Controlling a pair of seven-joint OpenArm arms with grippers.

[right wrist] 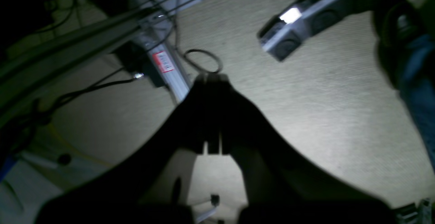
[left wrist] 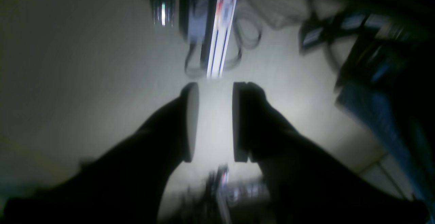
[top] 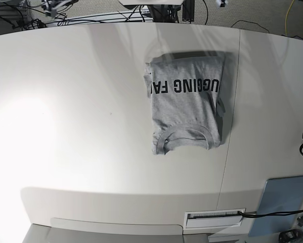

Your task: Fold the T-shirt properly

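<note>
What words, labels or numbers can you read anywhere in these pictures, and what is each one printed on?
"UGGING FA": black block capitals, upside down in the base view, cut off by the folds, on the folded heather-grey cotton T-shirt.
Red-and-white sticker on the aluminium rail: too blurred to read.
White label strip at the table's near edge: too small to read.

**Grey T-shirt lies folded on the desk**

The T-shirt (top: 186, 101) is heather grey, folded into a compact upright rectangle, flat on the white desk (top: 80, 101), right of centre. Black block lettering runs across its upper part, upside down in the base view. The ribbed crew neck sits at the near edge.
</note>
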